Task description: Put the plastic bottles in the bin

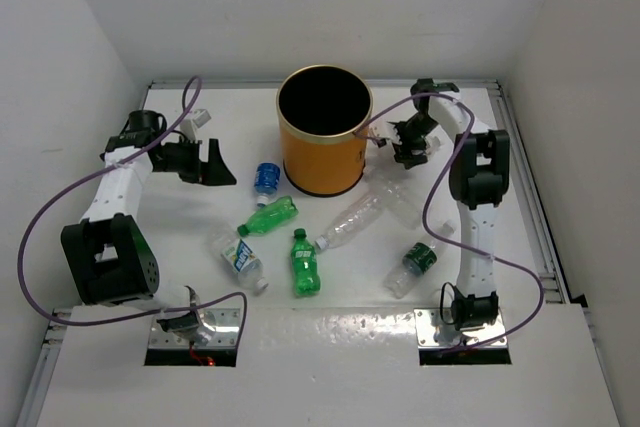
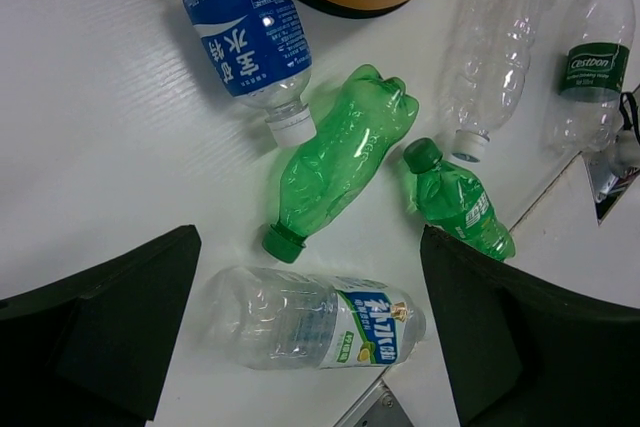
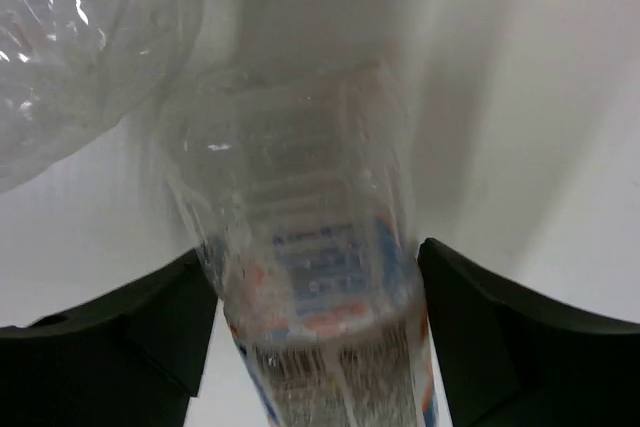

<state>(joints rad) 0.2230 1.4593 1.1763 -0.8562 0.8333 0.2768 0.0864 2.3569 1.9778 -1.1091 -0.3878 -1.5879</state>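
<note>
right end effector (image 3: pixel 312 252) closing on a clear bottle (image 3: pixel 290 177), long axis running straight out ahead; bin (image 1: pixel 320 162) just to its left. left end effector (image 2: pixel 310 237) apart.

The left arm (image 1: pixel 115 192) and right arm (image 1: pixel 478 237) are showing white shells, black joints — purple cables (image 1: pixel 21 252) are trailing alongside, black fingers (image 2: pixel 100 327) capping each.

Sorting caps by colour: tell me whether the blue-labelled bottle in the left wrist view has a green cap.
No: the blue-labelled bottle ends in a white cap, which points toward the crushed green bottle.
</note>
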